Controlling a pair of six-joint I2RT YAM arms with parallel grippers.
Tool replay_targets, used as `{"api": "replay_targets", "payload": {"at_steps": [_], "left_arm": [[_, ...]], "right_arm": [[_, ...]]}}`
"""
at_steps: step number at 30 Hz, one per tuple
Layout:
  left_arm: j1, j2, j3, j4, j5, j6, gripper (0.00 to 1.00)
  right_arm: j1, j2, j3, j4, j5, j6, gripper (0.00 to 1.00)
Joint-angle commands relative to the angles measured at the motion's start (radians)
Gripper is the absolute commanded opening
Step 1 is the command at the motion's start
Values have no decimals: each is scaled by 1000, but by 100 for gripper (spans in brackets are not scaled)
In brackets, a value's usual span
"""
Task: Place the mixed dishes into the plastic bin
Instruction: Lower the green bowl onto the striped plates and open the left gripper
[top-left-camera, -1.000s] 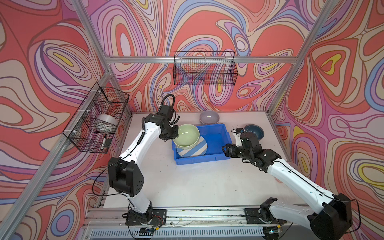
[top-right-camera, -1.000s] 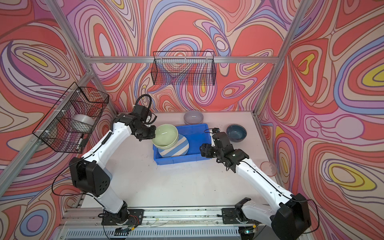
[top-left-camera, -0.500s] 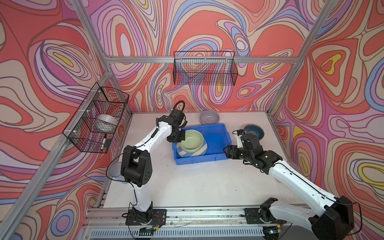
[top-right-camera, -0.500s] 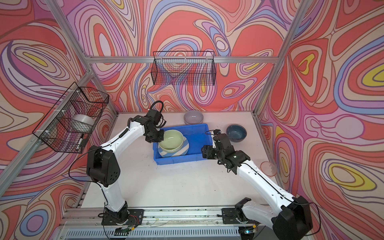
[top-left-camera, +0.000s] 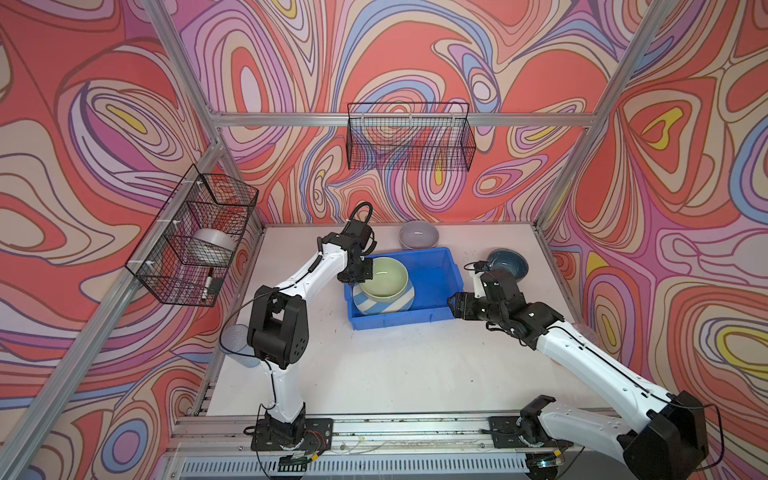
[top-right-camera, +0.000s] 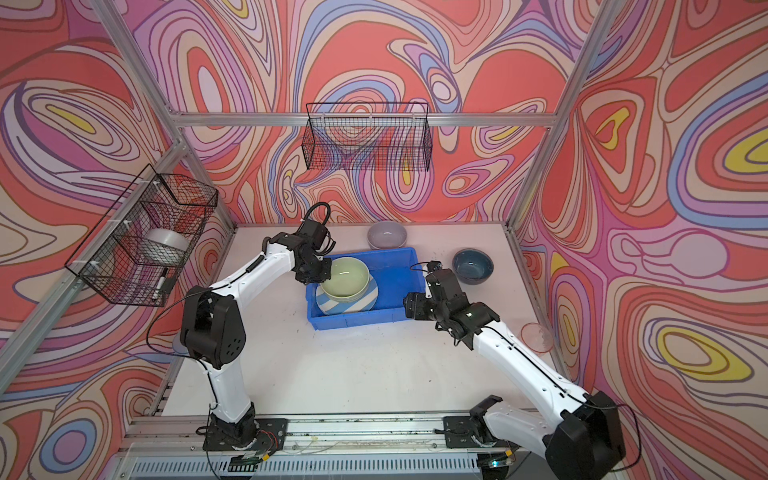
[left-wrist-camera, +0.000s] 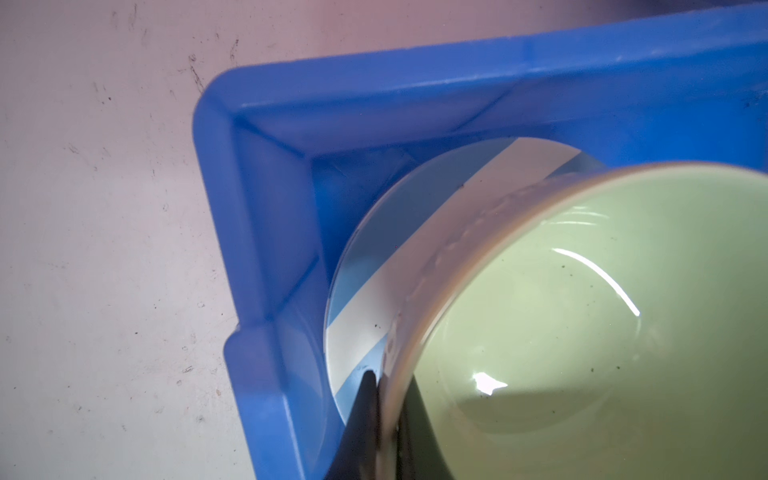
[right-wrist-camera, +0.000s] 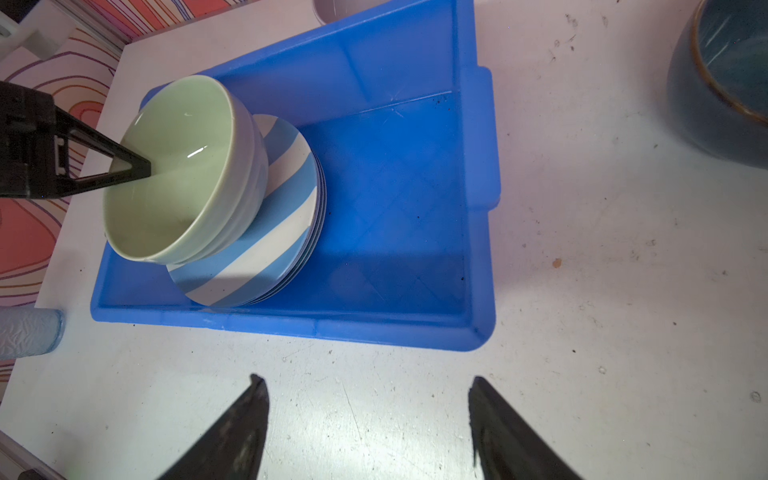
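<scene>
**Bowl pinched in bin**

My left gripper (left-wrist-camera: 385, 409) clamped the glossy pale green bowl (top-left-camera: 384, 278) by its rim, on stacked striped plates (top-left-camera: 374, 306) in the blue plastic bin (top-left-camera: 399, 323), centre frame. My right gripper (right-wrist-camera: 368, 380) gaped empty over the scuffed table (right-wrist-camera: 582, 291).

Both arms are the same build: the left arm (top-left-camera: 303, 280) and right arm (top-left-camera: 582, 353) are glossy white links between chunky black joint housings (top-left-camera: 278, 328), and the left one's big block is dotted with small round holes. Thin black cables (top-left-camera: 361, 203) run along the shells. The right gripper (right-wrist-camera: 368, 380) has matte black fingers (right-wrist-camera: 245, 428) that taper to points.
</scene>
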Motion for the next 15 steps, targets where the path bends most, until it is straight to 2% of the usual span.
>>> {"api": "replay_targets", "payload": {"at_steps": [1, 5, 11, 15], "left_arm": [[-5, -1, 8, 51, 13, -5, 2], [-6, 5, 2, 56, 35, 3, 6], [-6, -11, 0, 50, 38, 1, 21], [-4, -35, 8, 29, 14, 10, 28]], "right_arm": [[-5, 5, -5, 13, 10, -1, 77], [-5, 11, -6, 15, 13, -2, 77], [-4, 20, -4, 22, 32, 1, 77], [-6, 33, 9, 7, 57, -7, 77]]}}
